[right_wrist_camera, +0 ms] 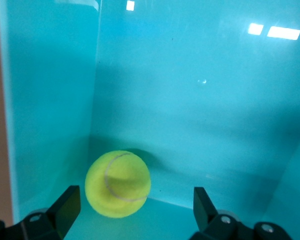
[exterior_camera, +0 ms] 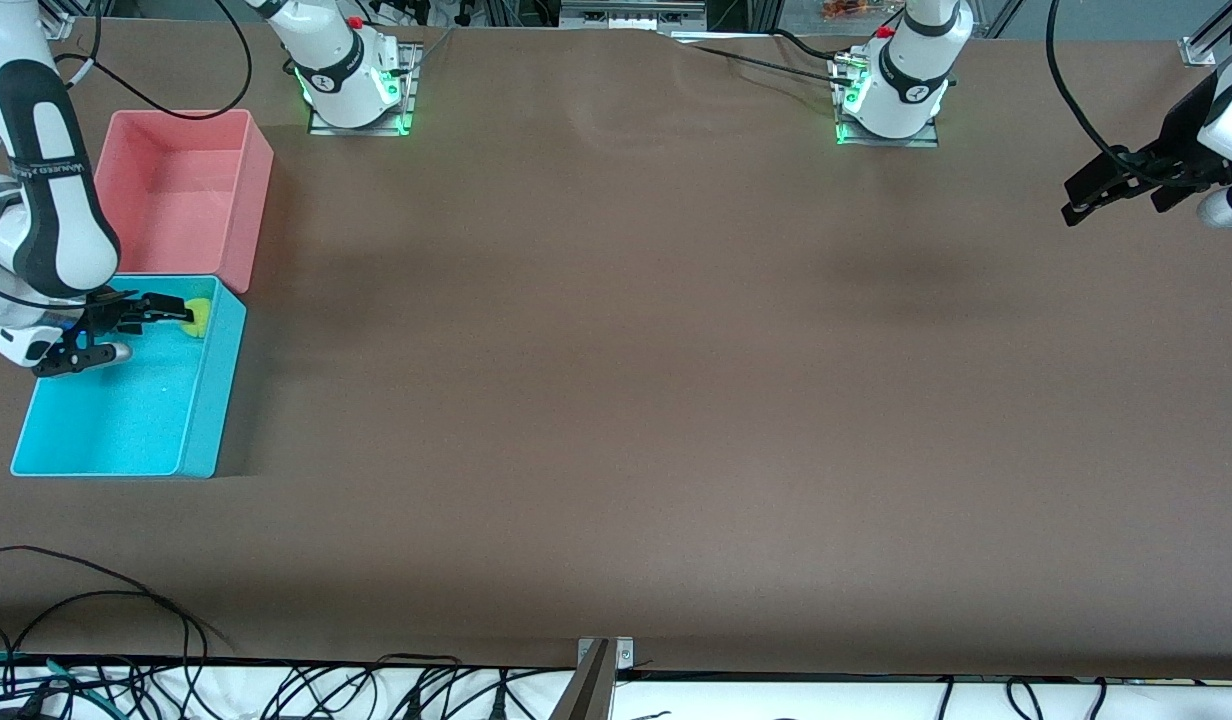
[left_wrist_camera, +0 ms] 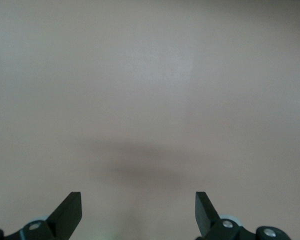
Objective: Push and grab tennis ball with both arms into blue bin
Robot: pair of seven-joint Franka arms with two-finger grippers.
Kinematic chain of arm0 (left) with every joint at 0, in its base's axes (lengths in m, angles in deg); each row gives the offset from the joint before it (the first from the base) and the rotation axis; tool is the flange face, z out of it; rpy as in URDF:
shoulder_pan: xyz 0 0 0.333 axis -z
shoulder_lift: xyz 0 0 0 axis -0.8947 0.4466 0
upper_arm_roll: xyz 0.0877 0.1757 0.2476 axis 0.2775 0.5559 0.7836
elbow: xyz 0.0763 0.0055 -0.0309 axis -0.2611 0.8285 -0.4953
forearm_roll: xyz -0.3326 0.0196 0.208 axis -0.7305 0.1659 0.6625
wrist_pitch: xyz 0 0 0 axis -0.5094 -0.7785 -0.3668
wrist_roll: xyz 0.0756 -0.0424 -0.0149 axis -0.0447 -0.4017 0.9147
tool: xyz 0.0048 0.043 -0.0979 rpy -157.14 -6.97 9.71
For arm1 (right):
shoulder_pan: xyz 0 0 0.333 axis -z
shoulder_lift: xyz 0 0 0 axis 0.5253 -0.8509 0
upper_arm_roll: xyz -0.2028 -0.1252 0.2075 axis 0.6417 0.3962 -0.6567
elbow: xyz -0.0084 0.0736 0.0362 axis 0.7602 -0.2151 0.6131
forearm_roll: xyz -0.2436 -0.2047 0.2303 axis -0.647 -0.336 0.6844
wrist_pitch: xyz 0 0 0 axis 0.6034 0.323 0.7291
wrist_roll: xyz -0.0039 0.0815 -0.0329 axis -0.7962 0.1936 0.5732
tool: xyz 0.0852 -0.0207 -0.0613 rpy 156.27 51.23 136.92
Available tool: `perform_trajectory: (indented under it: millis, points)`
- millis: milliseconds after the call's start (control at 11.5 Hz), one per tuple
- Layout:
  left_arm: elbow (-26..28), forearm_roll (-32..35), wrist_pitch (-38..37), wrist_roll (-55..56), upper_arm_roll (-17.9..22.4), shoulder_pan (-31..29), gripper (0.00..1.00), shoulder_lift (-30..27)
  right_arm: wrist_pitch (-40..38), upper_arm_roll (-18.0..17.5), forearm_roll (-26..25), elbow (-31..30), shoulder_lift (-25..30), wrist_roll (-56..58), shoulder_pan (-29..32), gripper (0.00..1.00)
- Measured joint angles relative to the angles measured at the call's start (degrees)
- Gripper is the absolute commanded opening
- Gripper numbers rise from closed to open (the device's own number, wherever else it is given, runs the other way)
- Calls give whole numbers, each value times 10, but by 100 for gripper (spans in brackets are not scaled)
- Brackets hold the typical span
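The yellow-green tennis ball (exterior_camera: 198,316) (right_wrist_camera: 118,183) is inside the blue bin (exterior_camera: 211,400) (right_wrist_camera: 190,100), in the corner next to the pink bin. My right gripper (exterior_camera: 121,335) (right_wrist_camera: 137,207) hangs open over that end of the blue bin. The ball sits off-centre between its spread fingers, closer to one, and touches neither. My left gripper (exterior_camera: 1116,200) (left_wrist_camera: 138,210) waits open and empty above bare table at the left arm's end.
A pink bin (exterior_camera: 256,200) stands against the blue bin, farther from the front camera. Both arm bases (exterior_camera: 356,80) (exterior_camera: 891,90) stand along the table's edge farthest from the camera. Loose black cables (exterior_camera: 76,600) lie at the table's edge nearest the camera.
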Motion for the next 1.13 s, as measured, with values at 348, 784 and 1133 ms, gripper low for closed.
perform_trajectory:
  millis: [348,784,1133]
  points:
    - [0,0,0,0,1,0,100,0,-116,-8,0,57,50,-51,-4,100]
    - [0,0,0,0,1,-1,100,0,-260,-12,-59,203,85,-144,-58,100]
    - [0,0,0,0,1,-2,100,0,-306,-15,-81,295,87,-175,-112,100]
